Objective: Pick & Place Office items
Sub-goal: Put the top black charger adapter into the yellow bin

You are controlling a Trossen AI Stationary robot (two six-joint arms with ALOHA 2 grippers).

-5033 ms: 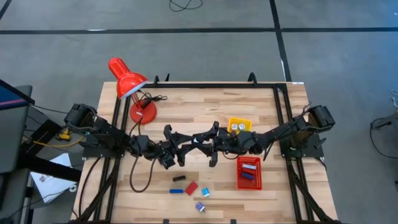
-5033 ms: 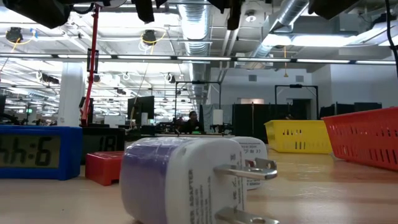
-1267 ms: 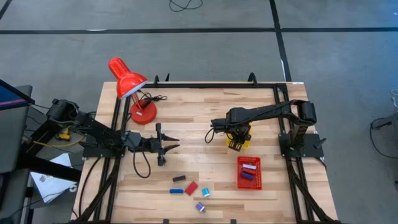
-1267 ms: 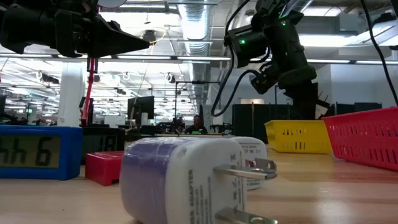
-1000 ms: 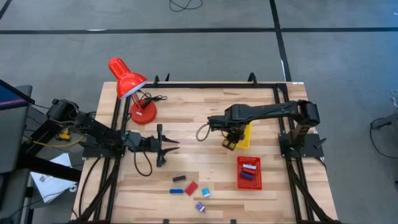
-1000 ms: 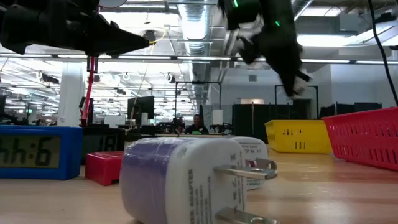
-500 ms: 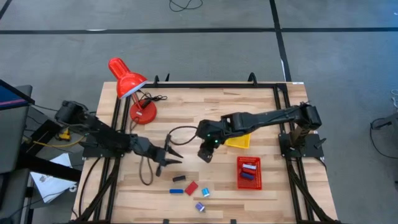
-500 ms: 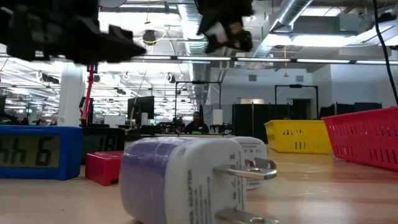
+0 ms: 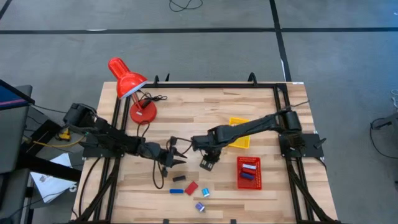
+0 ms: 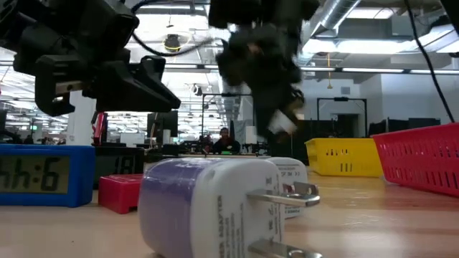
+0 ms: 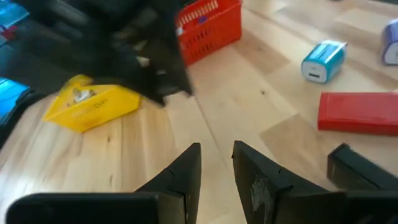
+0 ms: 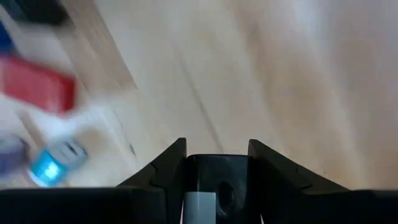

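Observation:
Loose office items lie near the table's near edge: a black piece [image 9: 178, 178], a blue bar [image 9: 176, 191], a red block [image 9: 191, 188], a light-blue plug adapter [image 9: 205, 193] and a purple-white adapter [image 9: 200, 206]. My left gripper [image 9: 177, 159] hovers open just beyond the black piece [image 11: 360, 171], its fingertips a small gap apart [image 11: 216, 146]. My right gripper [image 9: 207, 164] hangs right of it, above the table, shut on a dark piece with a white or silver bit [image 12: 214, 183]. Below it the red block [image 12: 37, 87] and the light-blue adapter [image 12: 56, 163] show blurred. My right gripper pinches the dark piece [image 12: 217, 168] between its two fingers, one finger [image 12: 165, 165] on each side of it. The fingers point almost straight down, and the piece is lifted clear of the table. A pale bit [image 10: 283, 122] shows at the gripper's lower end.
The red mesh basket [image 9: 238, 180], holding blue, white and red pieces, stands right of my right gripper. The yellow tray [image 9: 241, 142] sits partly under the right arm. A red desk lamp [image 9: 127, 84] stands at the far left. Bare wood lies between the grippers and the lamp.
My right gripper has travelled from over the yellow tray toward the table's left and near edge and has come down toward the loose items. My left gripper has moved right and nearer, toward the black piece. The loose items on the table have stayed where they were.

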